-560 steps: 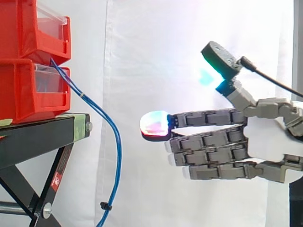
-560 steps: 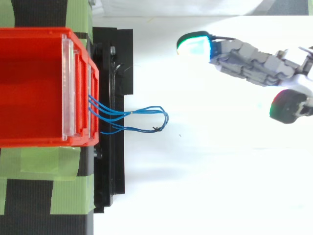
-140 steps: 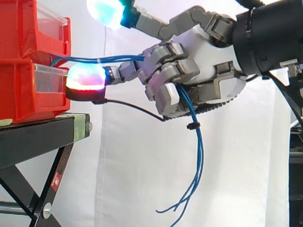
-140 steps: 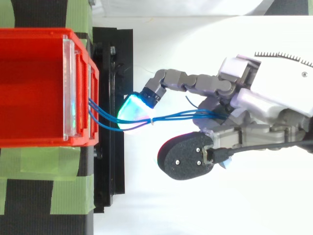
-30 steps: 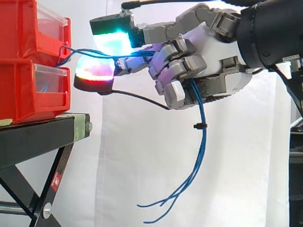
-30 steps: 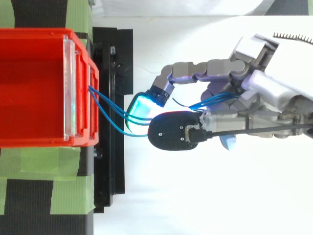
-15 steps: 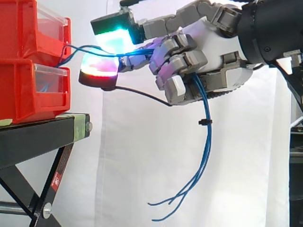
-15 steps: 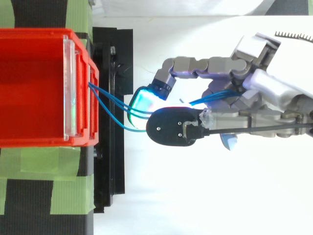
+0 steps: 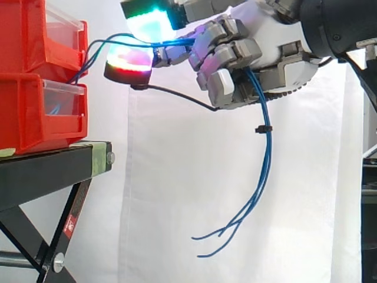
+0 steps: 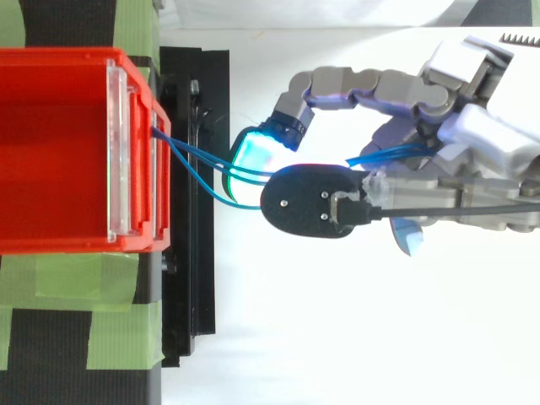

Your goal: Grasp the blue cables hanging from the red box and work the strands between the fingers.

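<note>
Fingers (image 9: 228,56) curl round the blue cables (image 9: 267,156) (ends dangling) strung from the red box (image 9: 29,118)

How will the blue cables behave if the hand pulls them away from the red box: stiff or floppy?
Probably floppy: below the hand the blue cables droop in a loose curve, their ends splaying. Likely light, being thin strands. Between hand and red box they bow, so a pull should first take up slack.

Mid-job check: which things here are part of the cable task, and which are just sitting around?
In the job: blue cables; red box they come from; hand, fingers curled round the strands.
Just there: black stand; green tape; white curtain.
</note>
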{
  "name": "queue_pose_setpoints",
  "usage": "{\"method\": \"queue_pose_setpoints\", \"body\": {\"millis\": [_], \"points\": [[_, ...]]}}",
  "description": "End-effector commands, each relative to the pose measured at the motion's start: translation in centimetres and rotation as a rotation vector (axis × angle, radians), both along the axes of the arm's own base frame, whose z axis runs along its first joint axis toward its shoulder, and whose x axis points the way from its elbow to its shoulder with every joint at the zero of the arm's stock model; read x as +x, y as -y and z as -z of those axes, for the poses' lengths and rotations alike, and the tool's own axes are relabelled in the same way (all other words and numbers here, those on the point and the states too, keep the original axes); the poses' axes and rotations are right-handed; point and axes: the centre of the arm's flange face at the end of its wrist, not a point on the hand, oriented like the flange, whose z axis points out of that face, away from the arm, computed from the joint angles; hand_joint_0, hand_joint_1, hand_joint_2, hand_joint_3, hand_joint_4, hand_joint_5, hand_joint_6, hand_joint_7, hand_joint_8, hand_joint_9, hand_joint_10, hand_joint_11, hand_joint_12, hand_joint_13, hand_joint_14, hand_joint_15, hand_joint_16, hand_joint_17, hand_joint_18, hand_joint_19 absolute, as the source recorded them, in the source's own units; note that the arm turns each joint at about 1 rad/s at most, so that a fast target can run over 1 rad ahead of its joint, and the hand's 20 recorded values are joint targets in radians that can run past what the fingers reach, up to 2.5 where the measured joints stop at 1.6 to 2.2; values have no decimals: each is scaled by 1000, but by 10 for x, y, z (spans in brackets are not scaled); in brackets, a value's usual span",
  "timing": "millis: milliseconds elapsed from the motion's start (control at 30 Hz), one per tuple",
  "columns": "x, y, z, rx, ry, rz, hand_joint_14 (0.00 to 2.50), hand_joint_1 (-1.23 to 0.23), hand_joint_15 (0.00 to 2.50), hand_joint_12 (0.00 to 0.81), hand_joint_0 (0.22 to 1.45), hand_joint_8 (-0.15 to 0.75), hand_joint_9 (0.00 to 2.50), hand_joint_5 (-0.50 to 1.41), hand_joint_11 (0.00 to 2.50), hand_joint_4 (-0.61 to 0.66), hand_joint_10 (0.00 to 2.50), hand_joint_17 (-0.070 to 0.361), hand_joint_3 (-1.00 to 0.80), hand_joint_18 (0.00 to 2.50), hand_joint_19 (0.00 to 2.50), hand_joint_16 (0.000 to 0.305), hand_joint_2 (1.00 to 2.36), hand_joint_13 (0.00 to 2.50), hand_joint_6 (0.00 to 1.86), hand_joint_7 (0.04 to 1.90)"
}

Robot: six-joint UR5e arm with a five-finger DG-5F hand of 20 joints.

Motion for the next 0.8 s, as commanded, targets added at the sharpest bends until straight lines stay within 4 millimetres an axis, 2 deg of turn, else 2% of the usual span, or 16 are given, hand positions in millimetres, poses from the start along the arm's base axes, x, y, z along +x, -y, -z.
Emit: {"method": "queue_pose_setpoints", "body": {"millis": [0, 67, 100, 133, 200, 233, 333, 400, 433, 467, 533, 567, 600, 633, 667, 767], "points": [[0, 0, -1, -5, -1, 1, 2500, -482, 1811, 688, 808, 445, 1770, 641, 2500, 147, 2500, 178, -68, 2500, 718, 238, 1545, 2057, 16, 1315], [0, 0, -1, -5, -1, 3, 2500, -463, 1811, 688, 722, 445, 1770, 653, 2500, 234, 2500, 178, -142, 2500, 718, 238, 1596, 2057, 18, 1261], [0, 0, 0, -7, -3, 4, 2500, -470, 1811, 688, 716, 445, 1770, 653, 2500, 250, 2500, 178, -131, 2500, 718, 238, 1509, 2057, 18, 1258], [0, 0, 0, -7, -3, 4, 2500, -480, 1811, 688, 703, 445, 1770, 654, 2500, 270, 2500, 178, -171, 2500, 718, 238, 1514, 2057, 18, 1260], [-1, 2, 0, -8, -4, 9, 2500, -585, 1811, 688, 840, 445, 1770, 630, 2500, 250, 2500, 178, 17, 2500, 718, 238, 1301, 2057, 18, 1307], [-1, 1, 0, -9, -6, 9, 2500, -599, 1811, 688, 916, 445, 1770, 619, 2500, 200, 2500, 178, 152, 2500, 718, 238, 1284, 2057, 12, 1381], [-2, 2, 0, -14, -16, 11, 2500, -614, 1811, 688, 953, 445, 1770, 639, 2500, 173, 2500, 178, 204, 2500, 718, 238, 1276, 2057, 5, 1459], [-3, 2, 1, -20, -23, 12, 2500, -624, 1811, 688, 901, 445, 1770, 650, 2500, 201, 2500, 178, 200, 2500, 718, 238, 1285, 2057, 4, 1475], [-3, 2, 1, -22, -24, 12, 2500, -614, 1811, 688, 791, 445, 1770, 656, 2500, 242, 2500, 178, 73, 2500, 718, 238, 1448, 2057, 4, 1458], [-3, 2, 1, -24, -25, 12, 2500, -622, 1811, 688, 723, 445, 1770, 649, 2500, 275, 2500, 178, -9, 2500, 718, 238, 1472, 2057, 7, 1443], [-2, 2, 1, -29, -25, 11, 2500, -636, 1811, 688, 722, 445, 1770, 651, 2500, 263, 2500, 178, -70, 2500, 718, 238, 1300, 2057, 5, 1463], [-2, 2, 1, -31, -27, 11, 2500, -657, 1811, 688, 787, 445, 1770, 631, 2500, 243, 2500, 178, -16, 2500, 718, 238, 1135, 2057, 2, 1499], [-2, 2, 1, -34, -28, 11, 2500, -663, 1811, 688, 855, 445, 1770, 545, 2500, 215, 2500, 178, 57, 2500, 718, 238, 1044, 2057, 145, 1409], [-3, 2, 1, -37, -31, 10, 2500, -711, 1811, 688, 957, 445, 1770, 399, 2500, 163, 2500, 178, 237, 2500, 718, 238, 1158, 2057, 401, 1287], [-3, 2, 2, -39, -33, 9, 2500, -704, 1811, 688, 1034, 445, 1770, 353, 2500, 120, 2500, 178, 290, 2500, 718, 238, 1183, 2057, 527, 1237], [-6, 0, 10, -46, -38, 3, 2500, -687, 1811, 688, 983, 445, 1770, 420, 2500, 102, 2500, 178, 199, 2500, 718, 238, 1279, 2057, 574, 1243]]}}
